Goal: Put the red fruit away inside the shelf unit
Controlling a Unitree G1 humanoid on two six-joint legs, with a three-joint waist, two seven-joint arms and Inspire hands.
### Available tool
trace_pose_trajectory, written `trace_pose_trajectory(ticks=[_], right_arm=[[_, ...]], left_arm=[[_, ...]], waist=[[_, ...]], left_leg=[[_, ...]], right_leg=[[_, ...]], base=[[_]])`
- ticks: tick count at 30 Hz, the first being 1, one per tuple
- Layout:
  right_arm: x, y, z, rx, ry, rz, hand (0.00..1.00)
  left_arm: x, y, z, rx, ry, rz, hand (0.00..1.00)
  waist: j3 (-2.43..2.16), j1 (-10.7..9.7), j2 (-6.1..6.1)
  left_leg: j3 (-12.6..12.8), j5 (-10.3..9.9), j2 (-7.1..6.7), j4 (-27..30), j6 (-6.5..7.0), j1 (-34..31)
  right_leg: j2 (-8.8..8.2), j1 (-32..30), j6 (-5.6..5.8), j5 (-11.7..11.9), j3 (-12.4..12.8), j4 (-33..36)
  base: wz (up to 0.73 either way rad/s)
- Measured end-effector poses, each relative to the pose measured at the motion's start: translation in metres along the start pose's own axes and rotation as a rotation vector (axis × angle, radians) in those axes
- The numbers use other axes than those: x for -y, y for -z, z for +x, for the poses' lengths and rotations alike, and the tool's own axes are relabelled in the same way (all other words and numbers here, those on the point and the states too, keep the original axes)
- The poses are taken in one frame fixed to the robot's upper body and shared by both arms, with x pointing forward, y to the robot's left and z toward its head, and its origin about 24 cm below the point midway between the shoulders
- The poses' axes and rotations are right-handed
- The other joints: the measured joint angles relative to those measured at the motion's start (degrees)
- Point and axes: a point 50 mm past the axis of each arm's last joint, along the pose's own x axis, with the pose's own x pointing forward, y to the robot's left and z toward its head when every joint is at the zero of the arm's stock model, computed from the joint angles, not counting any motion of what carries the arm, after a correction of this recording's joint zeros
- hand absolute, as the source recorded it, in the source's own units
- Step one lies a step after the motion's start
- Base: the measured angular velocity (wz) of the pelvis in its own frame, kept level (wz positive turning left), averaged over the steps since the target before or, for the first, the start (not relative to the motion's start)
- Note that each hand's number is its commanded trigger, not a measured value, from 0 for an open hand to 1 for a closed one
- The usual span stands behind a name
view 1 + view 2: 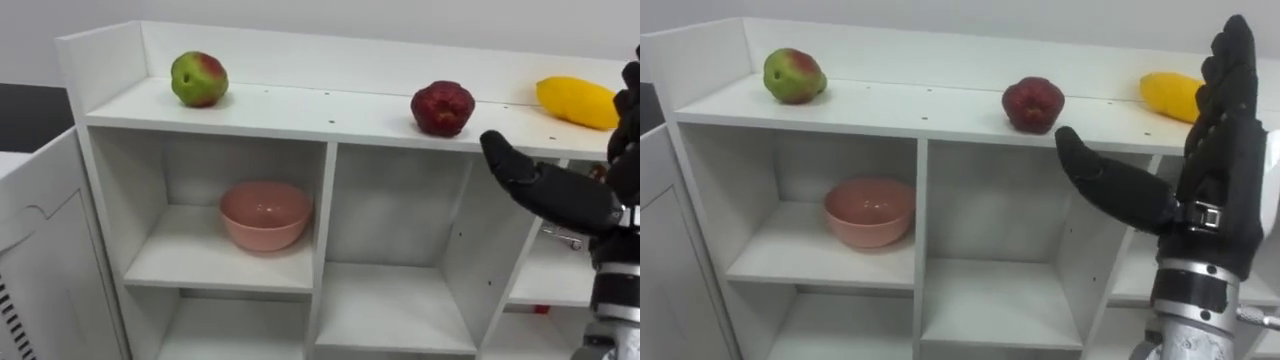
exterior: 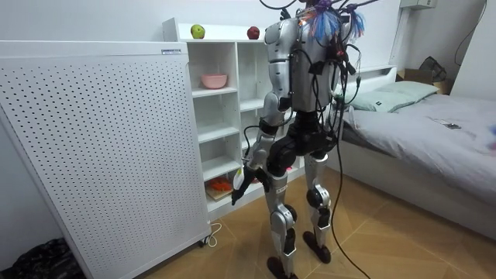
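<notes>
I have the robot standing right in front of the closet [image 1: 920, 200]. In the room view it faces the closet's open compartments. The panel [image 2: 93, 139] is on the closet's near side and the bed [image 2: 434, 124] lies off to the room view's right of it.

All three fruits sit on the closet's top ledge, well apart from one another. The apple [image 1: 793, 75], green with a red blush, is near the ledge's left end. The red fruit [image 1: 1032, 104] is about the middle, above the closet's centre compartment. The yellow fruit [image 1: 1170, 96] lies on its side toward the right end. A pink bowl [image 1: 868, 211] stands upright in the closet's upper left compartment.

My right hand [image 1: 1220, 180] is raised before the closet's right part. Its fingers [image 1: 1230, 80] are straight and point up, the thumb is spread out toward the centre compartment, and the hand is released with nothing in it. From the head camera the fingers cover the yellow fruit's right end. I cannot tell whether they touch it.

My left hand [image 2: 237, 184] hangs low by the thigh, level with the closet's lower shelves. Its fingers are open.
</notes>
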Motion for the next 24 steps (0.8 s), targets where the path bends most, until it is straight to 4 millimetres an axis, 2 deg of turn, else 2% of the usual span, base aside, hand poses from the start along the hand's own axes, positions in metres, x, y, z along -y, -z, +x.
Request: trace_pose_trajectory(ticks=[4,9,15,20,24], right_arm=[[-0.003,0.003,0.004,-0.013,-0.005,-0.005,0.0],[-0.01,0.011,0.023,-0.033,-0.005,0.001,0.0],[-0.014,0.013,0.033,-0.044,-0.018,0.003,0.0],[-0.011,0.012,0.044,-0.04,-0.017,-0.029,0.0],[-0.007,0.016,0.046,-0.055,-0.021,-0.06,0.0]], left_arm=[[-0.001,-0.001,0.0,0.004,-0.002,-0.002,0.0],[-0.001,-0.002,0.0,0.004,-0.01,0.0,0.0],[-0.001,0.001,0.0,-0.011,-0.008,0.004,0.0],[0.0,0.002,0.0,-0.02,-0.004,0.009,0.0],[-0.001,0.003,0.0,-0.025,0.006,0.013,0.0]], waist=[[0.18,0.3,-0.05],[0.54,0.5,-0.95],[0.46,0.8,-1.04],[0.28,1.2,-0.79],[-0.16,1.9,-0.64]], left_leg=[[-0.1,0.0,0.0,0.1,-0.01,0.0],[-0.1,0.0,0.0,0.3,-0.01,-0.1],[-0.6,0.0,-0.02,0.4,-0.01,-0.6],[-1.4,0.1,-0.02,0.5,-0.08,-1.1],[-1.7,0.1,-0.01,0.4,-0.11,-1.0]], right_leg=[[-0.02,0.0,0.0,0.0,-0.1,0.0],[-0.03,0.0,-0.01,0.0,-0.1,0.1],[-0.01,-0.2,-0.01,0.0,-0.2,0.0],[-0.02,-0.5,-0.01,0.0,-1.3,0.0],[-0.03,-0.4,-0.01,0.0,-1.6,0.0]], base=[[0.0],[0.0],[0.04],[0.08],[0.02]])
